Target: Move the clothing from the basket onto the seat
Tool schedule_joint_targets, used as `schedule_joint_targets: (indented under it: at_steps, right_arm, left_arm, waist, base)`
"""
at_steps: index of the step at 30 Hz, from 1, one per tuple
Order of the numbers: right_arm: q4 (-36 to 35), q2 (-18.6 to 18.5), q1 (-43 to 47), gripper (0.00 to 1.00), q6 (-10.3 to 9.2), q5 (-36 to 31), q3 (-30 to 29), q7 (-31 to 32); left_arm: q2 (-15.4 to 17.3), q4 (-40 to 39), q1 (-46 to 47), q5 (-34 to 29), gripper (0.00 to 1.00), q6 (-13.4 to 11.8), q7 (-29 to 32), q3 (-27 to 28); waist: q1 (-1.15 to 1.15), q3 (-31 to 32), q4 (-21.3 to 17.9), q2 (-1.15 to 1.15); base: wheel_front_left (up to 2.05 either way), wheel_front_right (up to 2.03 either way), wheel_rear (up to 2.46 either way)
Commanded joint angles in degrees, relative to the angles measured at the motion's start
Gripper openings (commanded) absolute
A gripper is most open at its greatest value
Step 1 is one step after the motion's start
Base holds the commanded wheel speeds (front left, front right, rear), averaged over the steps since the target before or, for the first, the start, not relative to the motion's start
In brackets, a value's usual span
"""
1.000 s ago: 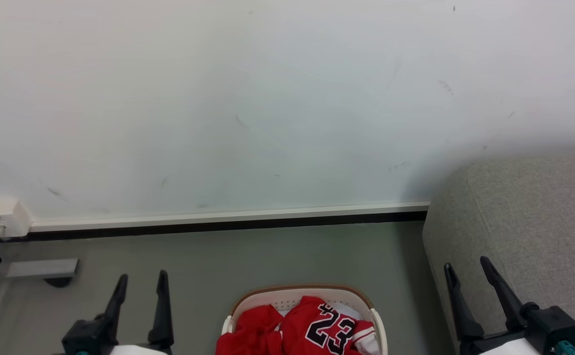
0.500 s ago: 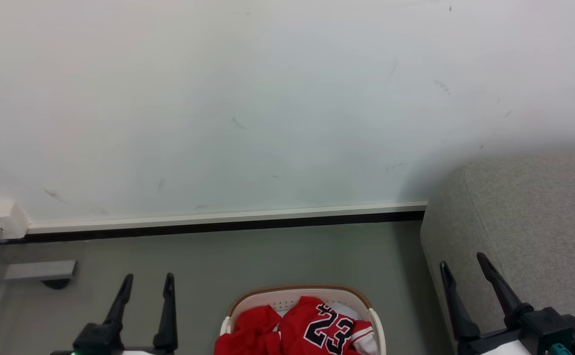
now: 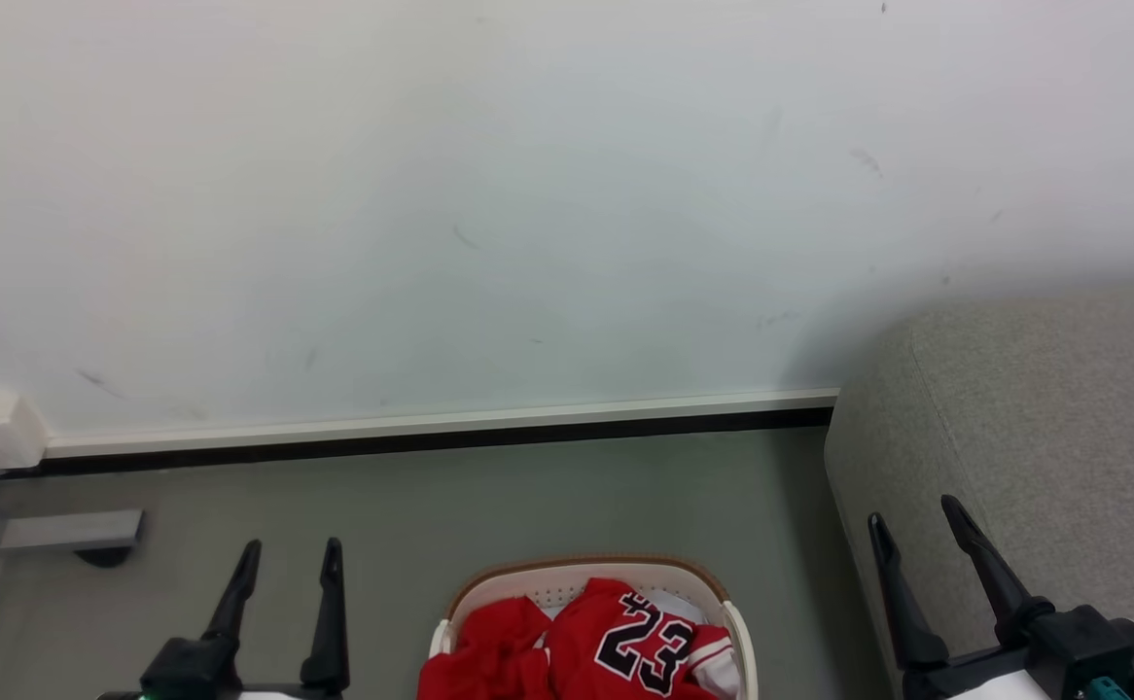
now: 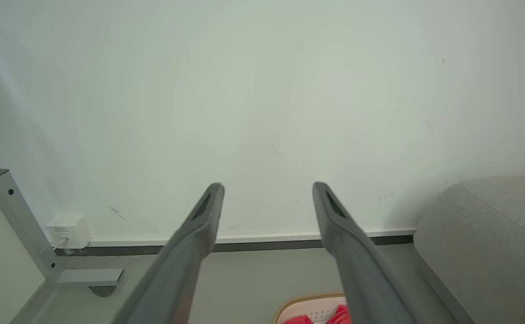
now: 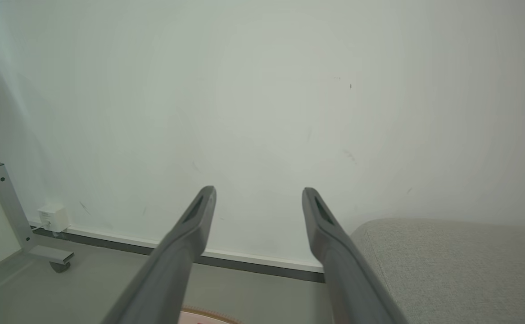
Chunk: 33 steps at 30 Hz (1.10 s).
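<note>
Left end effector (image 3: 292,547) and right end effector (image 3: 912,512) hang spread and empty beside the laundry basket (image 3: 582,574). Pre-grasp: next, reach down for the red jersey (image 3: 625,642), seemingly bunched.

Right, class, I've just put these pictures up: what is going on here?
A two-armed robot faces a cream laundry basket standing on the floor beside a grey sofa. A red number 23 jersey lies crumpled in the basket. The left gripper and the right gripper hang open on either side of the basket, holding nothing. The move to the sofa has not yet begun.
</note>
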<state>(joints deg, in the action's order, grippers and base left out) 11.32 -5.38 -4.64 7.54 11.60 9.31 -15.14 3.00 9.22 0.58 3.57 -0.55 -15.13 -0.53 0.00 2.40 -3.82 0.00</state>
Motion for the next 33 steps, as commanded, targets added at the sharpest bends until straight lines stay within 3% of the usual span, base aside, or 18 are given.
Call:
schedule_joint_targets:
  at_steps: [1, 11, 22, 33]
  right_arm:
    - [-0.13, 0.03, -0.36, 1.00, -0.10, 0.48, -0.07, -0.01]
    - [-1.25, -0.31, -2.72, 1.00, -0.11, 3.07, -1.42, -0.01]
    - [-4.80, 0.02, -8.73, 1.00, -0.11, 3.76, -4.02, 0.00]
    - [-8.56, 1.19, -13.47, 1.00, -0.10, 3.79, -6.57, 0.01]
  left_arm:
    - [0.15, -0.08, -0.30, -0.22, 1.00, 0.01, -0.04, 0.25]
    - [0.02, 0.87, 1.50, 1.56, 1.00, 1.67, -0.04, -0.04]
    - [0.19, 4.84, 11.54, 0.55, 1.00, 5.04, -0.04, -1.53]
    - [3.37, 18.53, 22.80, -0.63, 1.00, 7.05, 0.19, -4.67]
  waist:
    - [0.00, -0.22, -0.15, 0.00]
    - [0.00, -3.93, -2.21, 0.00]
    - [0.00, -16.37, -5.68, 0.00]
    - [0.00, -27.66, -9.30, 0.00]
  base:
    - [0.00, 0.00, 0.00]
    - [0.00, 0.00, 0.00]
    - [0.00, 0.00, 0.00]
    - [0.00, 0.00, 0.00]
